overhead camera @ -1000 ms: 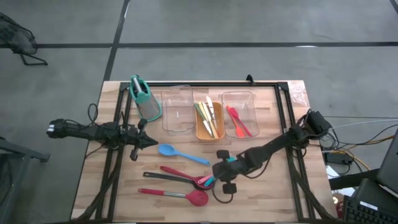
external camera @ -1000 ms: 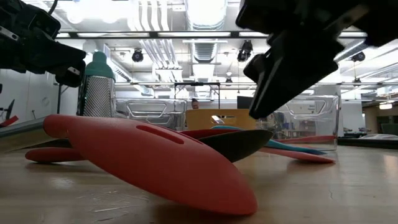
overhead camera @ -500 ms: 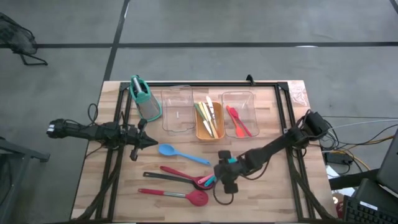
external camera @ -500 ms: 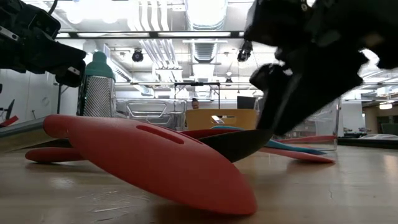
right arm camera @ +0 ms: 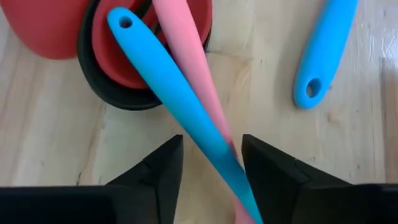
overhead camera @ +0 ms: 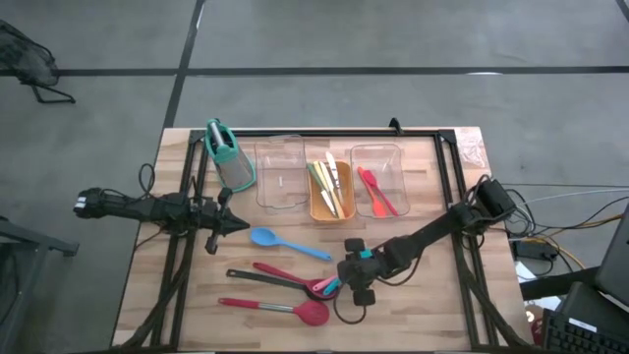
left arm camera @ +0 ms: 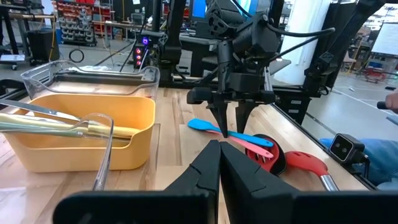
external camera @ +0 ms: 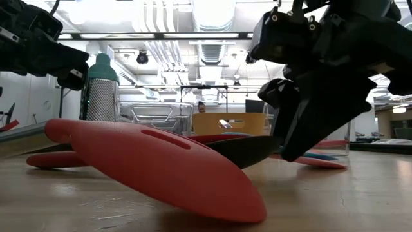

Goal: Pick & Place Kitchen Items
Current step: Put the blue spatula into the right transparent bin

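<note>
Filling orange tray (overhead camera: 328, 204): pale utensils (overhead camera: 325, 183)

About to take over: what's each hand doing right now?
Left hand: closed, empty, waiting at table's left.
Right hand: open, straddling the teal utensil and pink utensil, not gripping yet.

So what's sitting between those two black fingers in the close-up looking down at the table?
In the right wrist view, a teal utensil handle crossing over a pink one runs between the right gripper's open fingers, above bare wood.

A dark hand (external camera: 293, 138) hangs over red spoon heads (external camera: 161, 169).
</note>
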Motion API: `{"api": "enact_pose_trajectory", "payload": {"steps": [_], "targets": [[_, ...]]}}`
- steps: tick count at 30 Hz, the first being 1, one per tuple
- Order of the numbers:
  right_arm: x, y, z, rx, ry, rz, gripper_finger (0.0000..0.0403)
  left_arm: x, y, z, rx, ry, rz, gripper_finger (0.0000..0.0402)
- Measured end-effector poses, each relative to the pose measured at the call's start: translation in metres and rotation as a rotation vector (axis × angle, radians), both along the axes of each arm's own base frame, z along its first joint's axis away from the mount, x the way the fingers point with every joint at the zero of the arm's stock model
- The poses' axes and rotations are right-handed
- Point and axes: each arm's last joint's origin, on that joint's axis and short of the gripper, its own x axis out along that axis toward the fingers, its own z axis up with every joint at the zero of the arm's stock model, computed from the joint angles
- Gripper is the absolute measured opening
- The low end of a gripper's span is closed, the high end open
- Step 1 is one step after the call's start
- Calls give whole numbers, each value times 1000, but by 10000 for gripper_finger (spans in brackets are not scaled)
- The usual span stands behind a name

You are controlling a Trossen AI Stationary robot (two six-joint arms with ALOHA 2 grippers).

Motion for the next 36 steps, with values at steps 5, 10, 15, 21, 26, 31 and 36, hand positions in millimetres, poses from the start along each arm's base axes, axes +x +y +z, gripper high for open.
{"api": "enact_pose_trajectory", "payload": {"steps": [5, 10, 15, 21, 26, 31, 36], "targets": [[0, 0, 1, 1, -3, 0, 113, 0, 0, 0, 0, 0, 1, 12], [0, 0, 1, -3, -4, 5, 71, 0, 0, 0, 0, 0, 0, 12], [0, 0, 3, -2, -7, 5, 36, 0, 0, 0, 0, 0, 0, 12], [-2, -1, 12, 13, -23, 1, 20, 0, 0, 0, 0, 0, 0, 12], [-5, -4, 20, -13, -39, -32, 19, 0, 0, 0, 0, 0, 1, 12], [-8, -7, 30, -35, -65, -91, 18, 0, 0, 0, 0, 1, 0, 12], [-15, -14, 45, -90, -109, -198, 18, 0, 0, 0, 0, 2, 1, 12]]}}
